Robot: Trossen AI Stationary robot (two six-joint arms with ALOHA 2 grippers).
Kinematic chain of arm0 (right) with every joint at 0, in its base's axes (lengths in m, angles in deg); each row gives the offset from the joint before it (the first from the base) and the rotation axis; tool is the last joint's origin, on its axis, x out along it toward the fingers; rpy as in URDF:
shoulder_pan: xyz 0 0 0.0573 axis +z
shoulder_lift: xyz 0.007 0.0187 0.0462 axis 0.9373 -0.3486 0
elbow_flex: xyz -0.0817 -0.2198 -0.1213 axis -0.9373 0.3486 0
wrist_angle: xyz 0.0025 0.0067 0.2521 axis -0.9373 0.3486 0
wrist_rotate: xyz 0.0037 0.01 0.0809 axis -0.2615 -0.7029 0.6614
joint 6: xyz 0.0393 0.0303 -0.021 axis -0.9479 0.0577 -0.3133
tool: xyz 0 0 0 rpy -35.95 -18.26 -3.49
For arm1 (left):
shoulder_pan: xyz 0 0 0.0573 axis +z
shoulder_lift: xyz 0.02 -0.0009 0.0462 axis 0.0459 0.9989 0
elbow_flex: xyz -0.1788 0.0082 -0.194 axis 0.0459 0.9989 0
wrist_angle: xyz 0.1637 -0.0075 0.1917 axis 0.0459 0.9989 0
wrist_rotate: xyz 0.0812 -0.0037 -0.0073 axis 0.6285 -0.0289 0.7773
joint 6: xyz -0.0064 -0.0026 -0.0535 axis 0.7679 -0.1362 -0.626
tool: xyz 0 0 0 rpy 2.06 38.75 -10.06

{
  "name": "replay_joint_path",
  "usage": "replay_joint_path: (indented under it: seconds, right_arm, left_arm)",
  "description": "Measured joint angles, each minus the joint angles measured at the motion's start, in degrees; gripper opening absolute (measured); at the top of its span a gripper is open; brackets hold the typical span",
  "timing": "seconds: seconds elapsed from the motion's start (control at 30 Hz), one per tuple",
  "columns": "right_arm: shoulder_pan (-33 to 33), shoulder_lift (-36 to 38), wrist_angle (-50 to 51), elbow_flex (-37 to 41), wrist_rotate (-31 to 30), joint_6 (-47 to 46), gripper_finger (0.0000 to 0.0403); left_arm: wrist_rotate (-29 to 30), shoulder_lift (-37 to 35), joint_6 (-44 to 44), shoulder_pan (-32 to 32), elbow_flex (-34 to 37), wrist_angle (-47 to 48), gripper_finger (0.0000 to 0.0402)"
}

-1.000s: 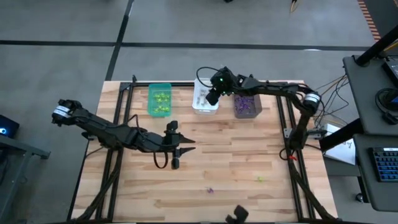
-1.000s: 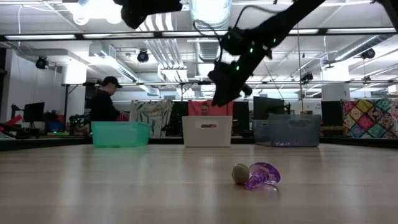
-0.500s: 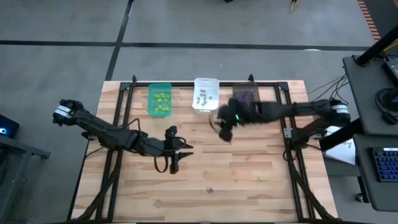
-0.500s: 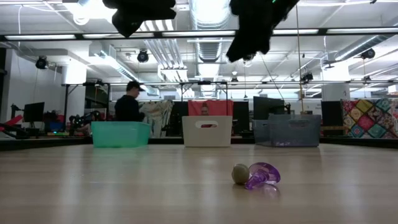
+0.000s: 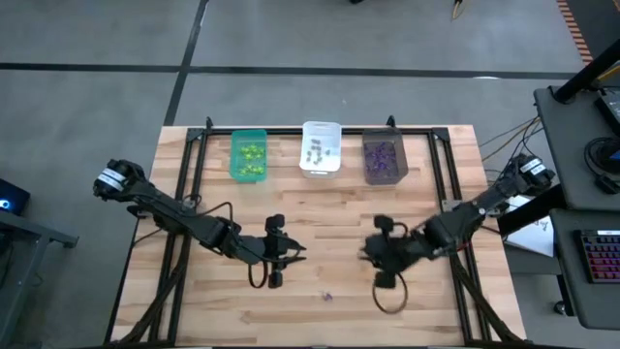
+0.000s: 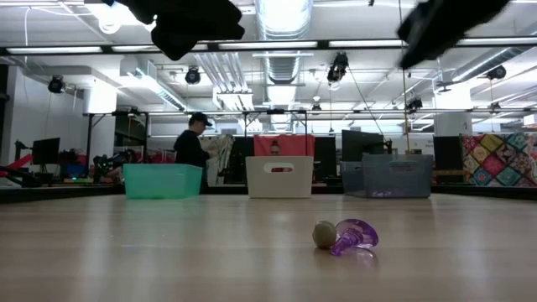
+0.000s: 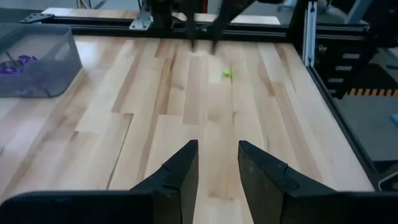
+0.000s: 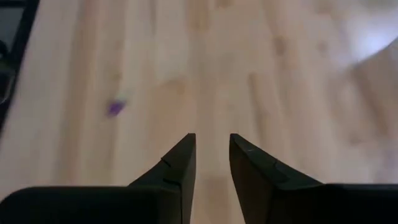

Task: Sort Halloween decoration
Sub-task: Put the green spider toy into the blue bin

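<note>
Now purple trinket point(image 5: 327, 296) on table — between, apart from parted, empty grippers point(image 5: 367, 254).

Bright ceiling tubes point(image 6: 281, 21) glare in the low view; the right wrist view is motion-blurred.

wooden table point(image 5: 320, 218) bears three bins point(image 5: 321, 148), stray trinkets point(image 5: 327, 296)

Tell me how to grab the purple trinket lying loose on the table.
Come straight down on the purple trinket and pinch across its narrow stem, not its flared end. It lies on its side with a grey ball touching one end, so close the fingers crosswise, clear of the ball. The right gripper looks nearest, empty.
</note>
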Motion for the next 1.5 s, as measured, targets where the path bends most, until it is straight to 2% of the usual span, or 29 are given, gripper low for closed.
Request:
replay_joint_path:
  seconds: [0.2,0.33,0.43,0.5,0.67,0.83,1.1,1.5]
  right_arm:
    - [7.43,-0.64,5.33,0.81,3.12,-15.64,0.0077]
    - [8.98,-0.68,9.09,1.36,10.14,-31.95,0.007]
    - [9.12,-1.07,12.76,1.64,18.05,-46.29,0.0069]
    - [9.17,-1.68,15.0,1.82,22.49,-51.4,0.0071]
    - [9.4,-4.23,16.54,1.8,28.38,-53.37,0.0091]
    - [9.38,-7.35,17.28,0.96,30.0,-55.84,0.0108]
    - [9.38,-13.24,30.22,-3.15,30.17,-59.8,0.011]
    - [9.38,-22.76,30.25,-6.61,30.0,-53.69,0.0109]
  left_arm:
    - [0.07,0.76,-0.13,0.07,-0.31,-1.8,0.0095]
    - [0.08,0.73,-0.13,0.07,-0.29,-2.37,0.0095]
    - [0.16,0.64,0.22,0.07,-0.29,-2.87,0.0095]
    - [0.22,0.65,0.6,0.07,-0.29,-2.81,0.0095]
    - [0.22,0.63,1.37,0.09,-0.29,-2.84,0.0095]
    - [0.22,0.59,1.92,0.09,-0.29,-2.66,0.0095]
    - [0.24,0.24,7.02,0.11,-2.46,-2.47,0.0095]
    - [0.25,0.24,11.9,0.11,-4.75,-2.09,0.0095]
